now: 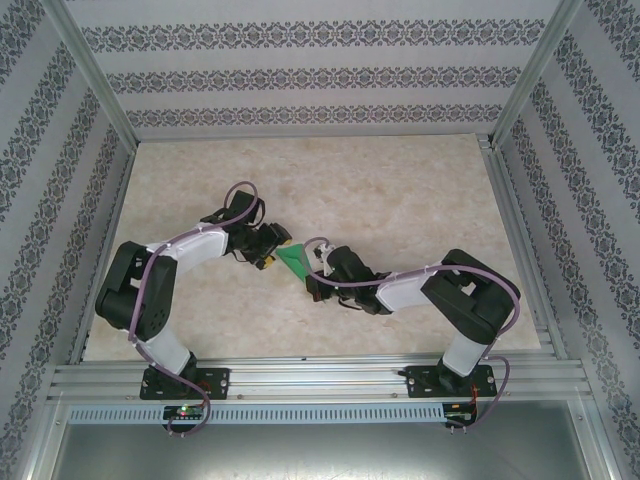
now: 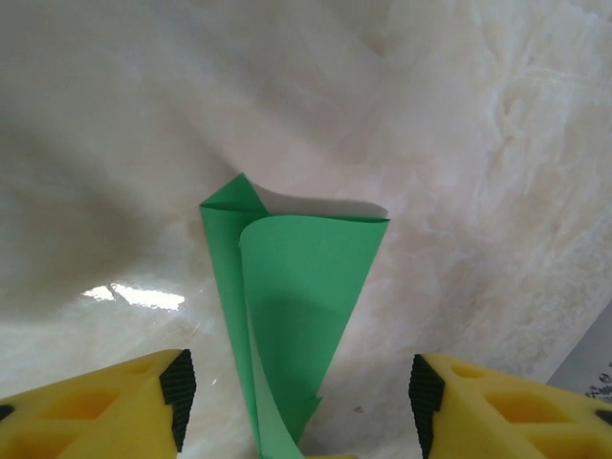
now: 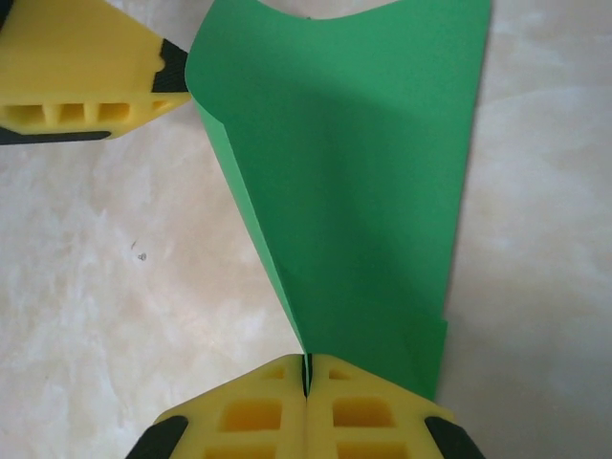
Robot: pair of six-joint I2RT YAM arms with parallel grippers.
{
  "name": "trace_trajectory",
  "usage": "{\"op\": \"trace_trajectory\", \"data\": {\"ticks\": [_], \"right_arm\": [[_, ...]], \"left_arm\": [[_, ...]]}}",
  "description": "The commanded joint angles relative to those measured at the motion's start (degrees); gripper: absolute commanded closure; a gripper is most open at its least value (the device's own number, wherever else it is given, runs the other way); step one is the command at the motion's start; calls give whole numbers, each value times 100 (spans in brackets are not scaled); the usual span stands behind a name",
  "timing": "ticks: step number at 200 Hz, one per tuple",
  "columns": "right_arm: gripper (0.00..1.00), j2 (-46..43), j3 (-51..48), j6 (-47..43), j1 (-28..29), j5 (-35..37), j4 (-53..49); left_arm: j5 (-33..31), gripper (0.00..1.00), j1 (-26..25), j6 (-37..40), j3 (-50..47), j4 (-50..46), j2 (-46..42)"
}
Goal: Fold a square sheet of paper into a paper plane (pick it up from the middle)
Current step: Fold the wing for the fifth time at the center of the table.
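Note:
The bright-green sheet of paper (image 1: pixel 293 259) is folded into a slim pointed wedge with lengthwise creases and sits mid-table between the two arms. My right gripper (image 3: pixel 306 373) is shut on its narrow end, pinching the crease, and the paper (image 3: pixel 354 191) fans out wider away from it. My left gripper (image 2: pixel 296 397) stands open around the other part of the paper (image 2: pixel 296 296). Its black pads (image 2: pixel 177 387) are well apart and do not touch the sheet. One yellow finger of the left gripper (image 3: pixel 86 76) appears at the top left of the right wrist view, beside the paper's curled edge.
The table top (image 1: pixel 400 190) is pale marble-patterned. An aluminium rail (image 1: pixel 320 380) carries both arm bases at the near edge. Patterned walls (image 1: pixel 300 80) and metal posts close the back and sides. Bare surface lies behind and to both sides of the arms.

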Motion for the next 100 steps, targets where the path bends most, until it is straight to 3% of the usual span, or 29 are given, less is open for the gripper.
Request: {"op": "trace_trajectory", "data": {"ticks": [1, 26, 75, 90, 100], "right_arm": [[100, -133, 19, -514, 147, 462, 109], [100, -142, -3, -754, 250, 634, 129], [98, -194, -16, -1060, 317, 740, 123], [94, -219, -18, -1225, 327, 700, 82], [92, -245, -7, -1348, 343, 789, -20]], "left_arm": [[97, 39, -45, -259, 110, -241, 103], [150, 48, -44, -260, 130, -271, 238], [158, 78, -45, -106, 330, -491, 390], [158, 81, -44, -47, 413, -597, 412], [114, 92, -37, -2, 457, -675, 396]]}}
